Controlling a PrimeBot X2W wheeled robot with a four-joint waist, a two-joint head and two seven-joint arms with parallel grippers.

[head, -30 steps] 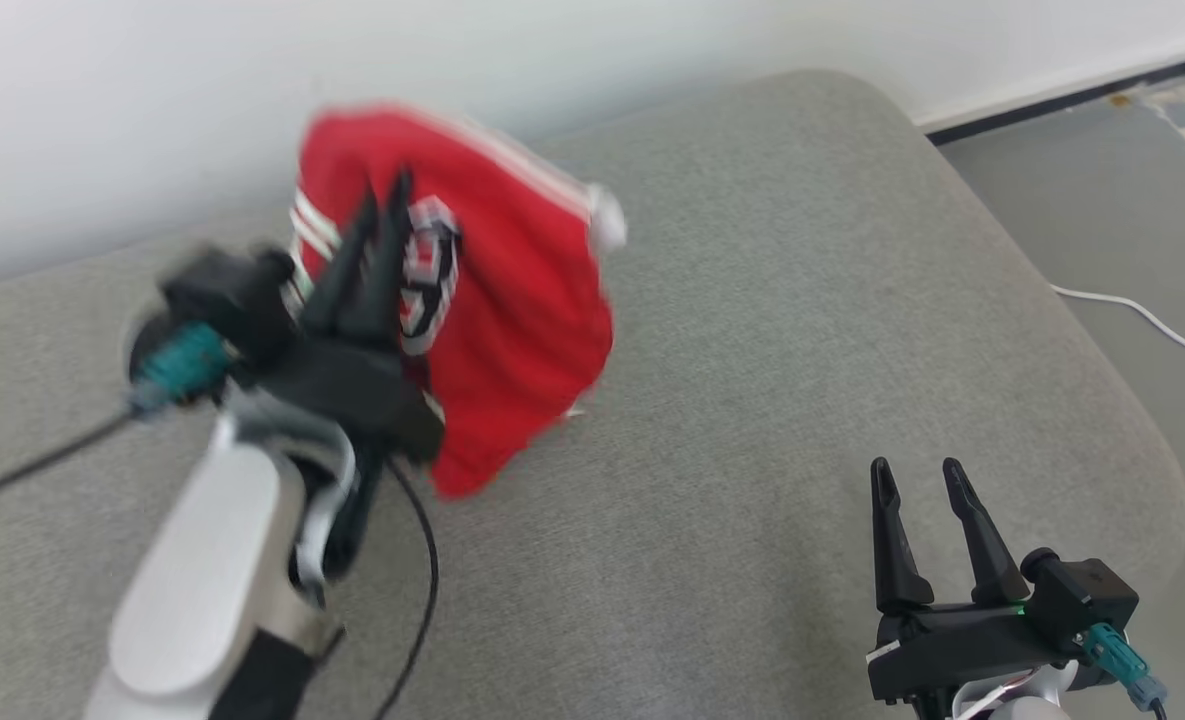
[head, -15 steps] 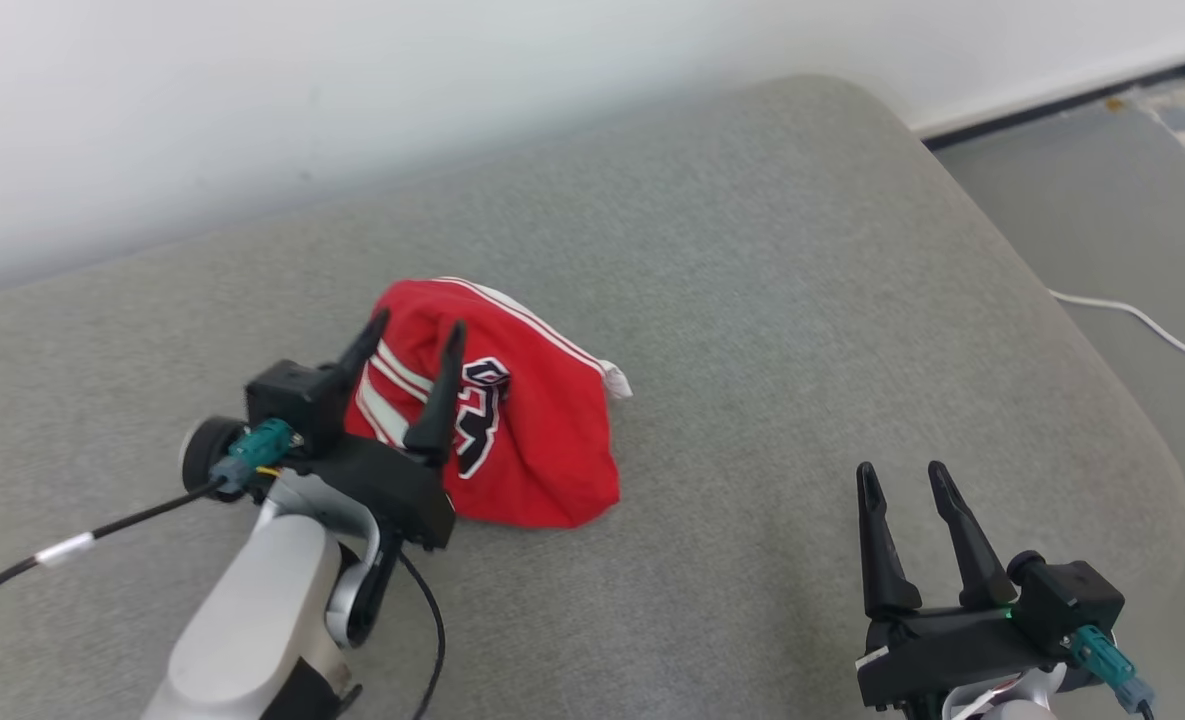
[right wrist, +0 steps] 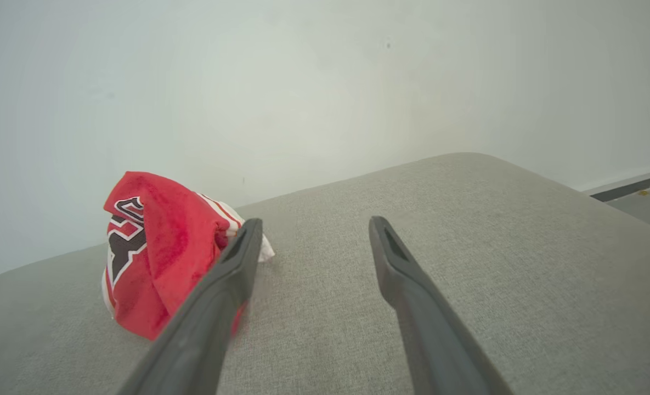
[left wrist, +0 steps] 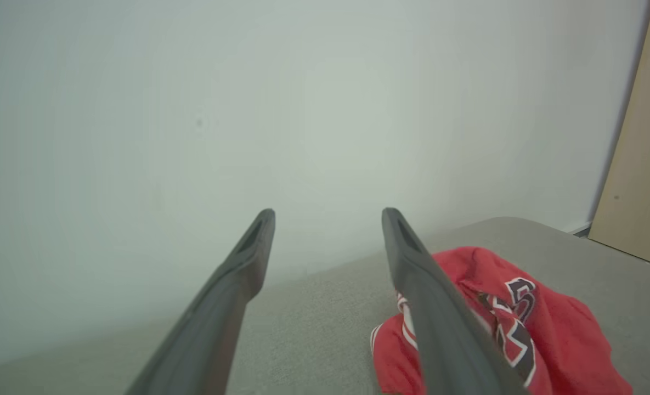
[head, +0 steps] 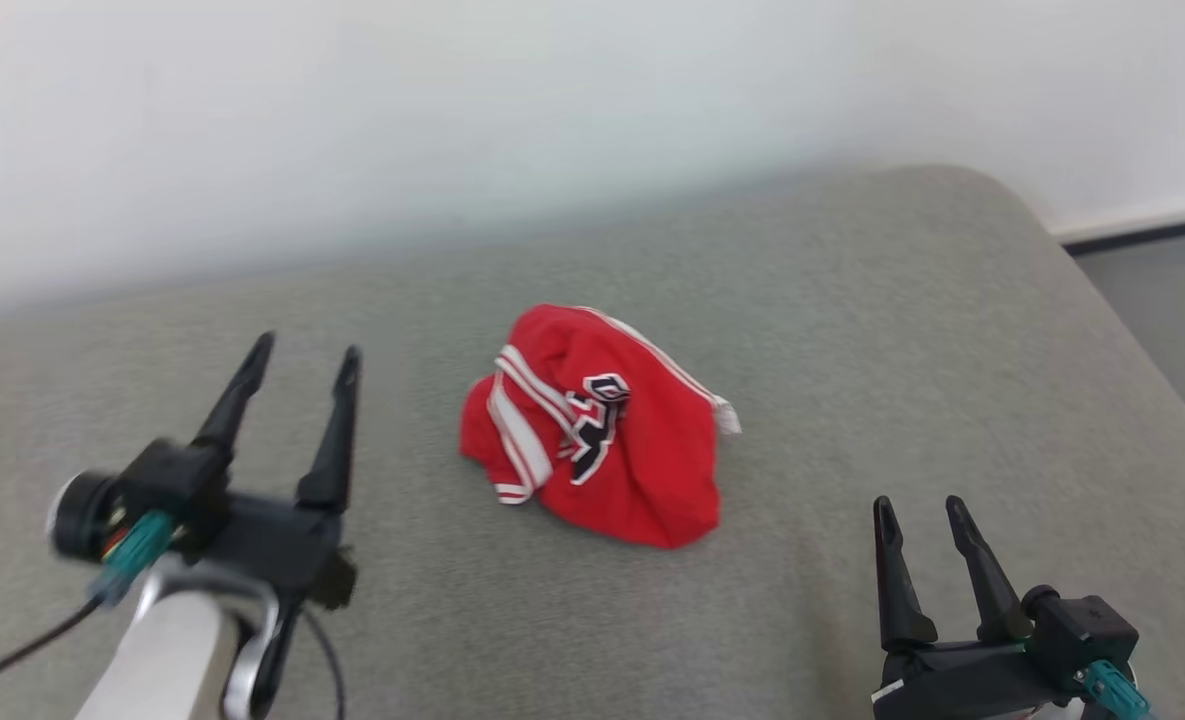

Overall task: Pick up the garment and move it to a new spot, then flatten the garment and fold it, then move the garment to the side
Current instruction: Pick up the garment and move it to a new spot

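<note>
The red jersey (head: 602,430) is sitting in a bunched-up heap near the middle of the head view, on the grey cushion (head: 852,300). It is lying crumpled, w/ the black letters (head: 592,425) and the red & white stripes (head: 517,430) facing up. A small white tag (head: 729,415) is poking out at its right edge. Nothing is touching it. It is prob. resting at its new spot, so the flatten & fold part is likely coming next. It is not flat yet.

The left gripper (head: 308,346) is hanging at the lower left of the head view, well apart from the jersey. Its two fingers are spread wide w/ nothing btw them. In the left wrist view the jersey is showing at the lower right, behind one finger, not in the gap.

The right gripper (head: 918,503) is sitting at the lower right of the head view, also spread wide & holding nothing. In the right wrist view the jersey is showing at the left, partly hidden by one finger.

Both grippers are prob. sitting off to the sides so the head camera is getting a clear look at the heap.
</note>
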